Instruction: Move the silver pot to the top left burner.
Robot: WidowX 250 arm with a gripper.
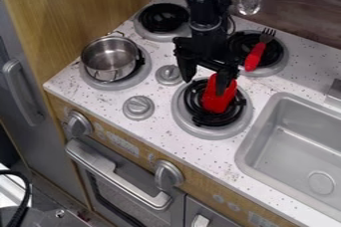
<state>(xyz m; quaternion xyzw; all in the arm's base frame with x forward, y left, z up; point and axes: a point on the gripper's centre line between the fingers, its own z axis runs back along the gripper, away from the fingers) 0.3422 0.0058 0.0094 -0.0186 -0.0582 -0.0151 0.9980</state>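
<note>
My gripper [205, 87] hangs over the front right burner, its two fingers spread apart, to the right of the pot and well away from it. The silver pot [110, 59] stands upright on the front left burner [138, 79], with small handles at its rim. Behind it and to the right is the top left burner [158, 36], a black coil in a grey ring with nothing on it.
A red bell pepper [217, 98] lies on the front right burner, just below the gripper. A red-handled fork [255, 56] rests on the back right burner. Grey knobs [138, 107] stand near the pot; the sink [293, 141] is at the right, a wooden wall at the left.
</note>
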